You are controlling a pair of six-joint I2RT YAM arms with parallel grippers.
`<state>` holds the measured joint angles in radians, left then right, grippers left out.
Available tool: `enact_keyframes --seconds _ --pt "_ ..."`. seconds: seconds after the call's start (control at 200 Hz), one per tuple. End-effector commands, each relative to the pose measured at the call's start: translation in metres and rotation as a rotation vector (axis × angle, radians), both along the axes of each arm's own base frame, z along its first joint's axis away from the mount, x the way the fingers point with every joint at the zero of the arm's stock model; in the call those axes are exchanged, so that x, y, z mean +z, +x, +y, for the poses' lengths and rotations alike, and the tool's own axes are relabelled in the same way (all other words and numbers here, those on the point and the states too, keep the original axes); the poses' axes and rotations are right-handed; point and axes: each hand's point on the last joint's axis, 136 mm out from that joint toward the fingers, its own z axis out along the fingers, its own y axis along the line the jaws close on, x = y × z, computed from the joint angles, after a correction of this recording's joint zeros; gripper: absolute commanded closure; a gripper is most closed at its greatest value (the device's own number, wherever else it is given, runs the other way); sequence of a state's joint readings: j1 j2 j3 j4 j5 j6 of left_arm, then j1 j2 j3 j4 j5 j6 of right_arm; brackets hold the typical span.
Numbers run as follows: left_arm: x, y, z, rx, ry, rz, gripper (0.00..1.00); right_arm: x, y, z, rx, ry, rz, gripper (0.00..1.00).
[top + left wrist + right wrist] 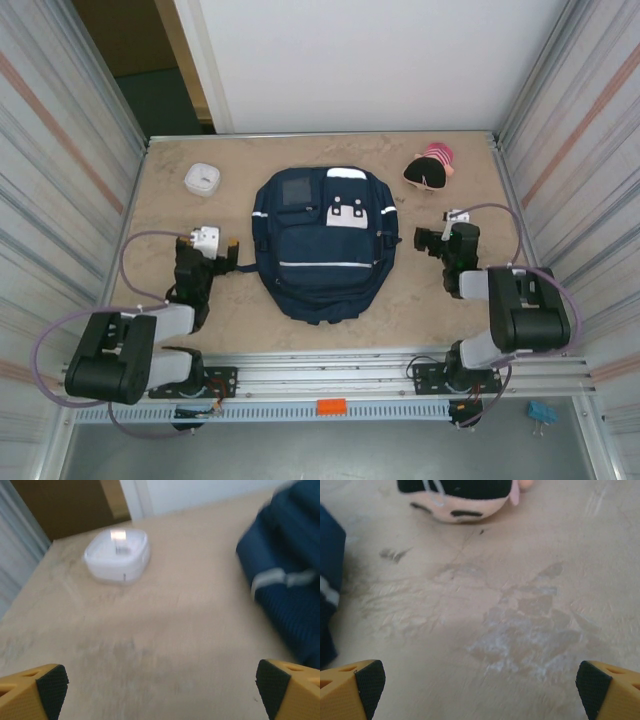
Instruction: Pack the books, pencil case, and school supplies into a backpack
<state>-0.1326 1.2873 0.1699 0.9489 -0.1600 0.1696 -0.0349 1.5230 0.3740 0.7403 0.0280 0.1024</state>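
While the sandy desk point(160, 290) is carrying everything, the navy backpack point(325, 245) is lying flat on it between the two sets of jaws, pockets facing up. The left jaws are standing spread wide over bare desk, their black pads point(50, 685) far apart with nothing between them. The backpack is sitting just to their right and ahead, its pale stripe turned toward them. The right jaws are gaping just as wide above a scuffed patch, and the backpack is showing off their left side. A pink-and-black plush toy point(432, 168) is resting ahead of the right jaws, slightly left. A white lidded box point(203, 179) is sitting ahead of the left jaws, slightly left, well apart from them.
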Motion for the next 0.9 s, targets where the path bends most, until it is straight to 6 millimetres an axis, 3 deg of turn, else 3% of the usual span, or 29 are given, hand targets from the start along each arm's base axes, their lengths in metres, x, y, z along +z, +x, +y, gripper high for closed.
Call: enact_keyframes --seconds 0.0,0.04,0.095,0.125,0.17,0.231,0.897 --pt "0.002 0.016 -0.003 -0.039 -0.074 -0.102 0.01 0.022 0.012 -0.005 0.031 0.057 -0.102 0.01" --pt "0.001 0.026 0.003 0.027 -0.021 -0.134 0.01 0.02 0.017 0.003 0.068 0.036 -0.093 0.01" --pt "-0.018 0.028 0.007 0.086 -0.035 0.034 0.01 0.019 0.016 0.007 0.064 0.009 -0.076 0.01" --pt "-0.016 0.038 0.008 0.071 -0.077 0.085 0.01 0.019 0.017 0.006 0.066 0.017 -0.078 0.01" --pt "-0.019 0.054 0.029 0.127 -0.119 0.106 0.01 0.02 0.016 0.005 0.068 0.025 -0.081 0.01" --pt "-0.02 0.043 0.033 0.144 -0.161 0.109 0.01 0.019 0.017 0.005 0.067 0.023 -0.082 0.01" --pt "-0.019 0.048 0.027 0.134 -0.116 0.11 0.01 0.019 0.017 0.005 0.067 0.023 -0.078 0.01"
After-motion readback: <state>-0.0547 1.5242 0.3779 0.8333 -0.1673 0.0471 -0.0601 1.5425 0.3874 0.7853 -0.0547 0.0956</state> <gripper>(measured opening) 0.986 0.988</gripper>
